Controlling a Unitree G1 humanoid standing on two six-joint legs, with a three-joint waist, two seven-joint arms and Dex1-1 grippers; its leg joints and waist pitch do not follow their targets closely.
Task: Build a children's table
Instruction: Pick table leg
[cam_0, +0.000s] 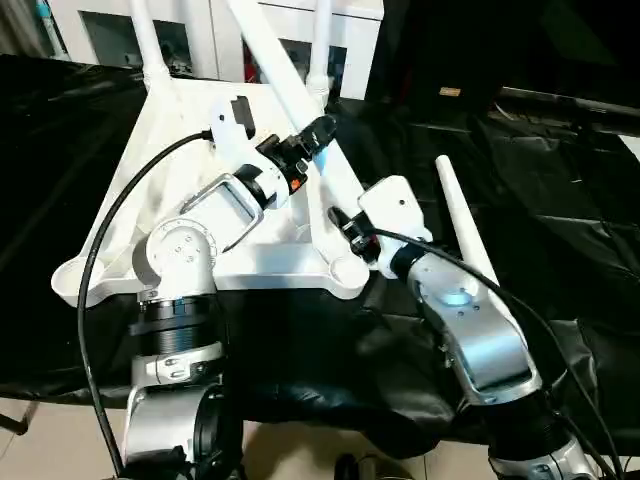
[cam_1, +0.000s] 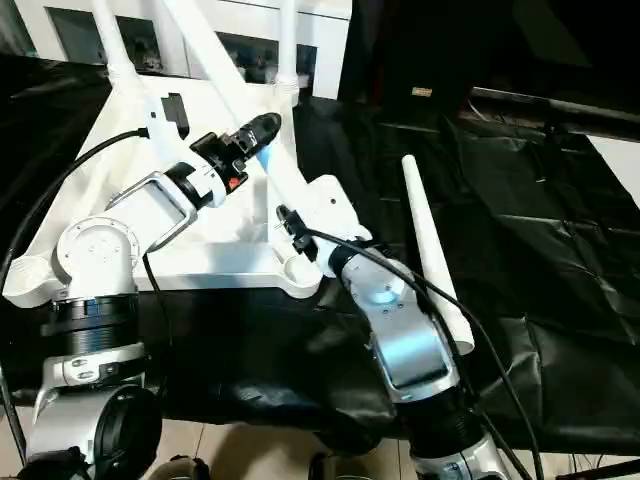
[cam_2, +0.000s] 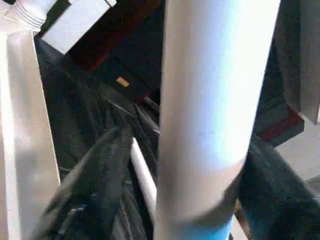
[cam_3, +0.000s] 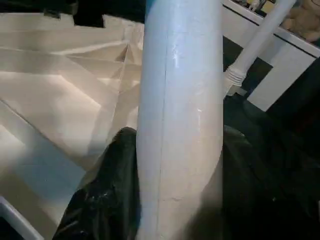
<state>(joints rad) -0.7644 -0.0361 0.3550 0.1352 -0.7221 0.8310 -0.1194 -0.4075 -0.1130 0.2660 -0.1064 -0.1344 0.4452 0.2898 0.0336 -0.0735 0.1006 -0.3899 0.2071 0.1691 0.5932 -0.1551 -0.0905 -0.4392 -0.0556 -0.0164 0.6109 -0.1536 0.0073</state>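
The children's table lies upside down on a black cloth (cam_0: 560, 200), its white top (cam_0: 180, 130) showing the ribbed underside, and one tilted leg (cam_0: 290, 90) is caught between both grippers. The right gripper (cam_0: 345, 222) is clamped on the lower part of this leg, close above the near corner socket (cam_0: 347, 268) — in the right wrist view a black finger (cam_3: 112, 185) presses on each side of the white tube. The left gripper (cam_0: 318, 135) sits higher up the same leg, its fingers (cam_2: 100, 175) set either side of the tube, though whether they press on it or stand just clear I cannot tell. The leg leans away from the near socket toward the far edge of the top. Two more legs stand upright in the far corner sockets — one (cam_0: 145, 40) at far left, one (cam_0: 320, 45) at far right. The fourth leg (cam_0: 465, 225) lies loose on the cloth, just beside the right forearm. The near left socket (cam_0: 68, 278) holds nothing. White cabinets (cam_0: 200, 35) stand behind the table
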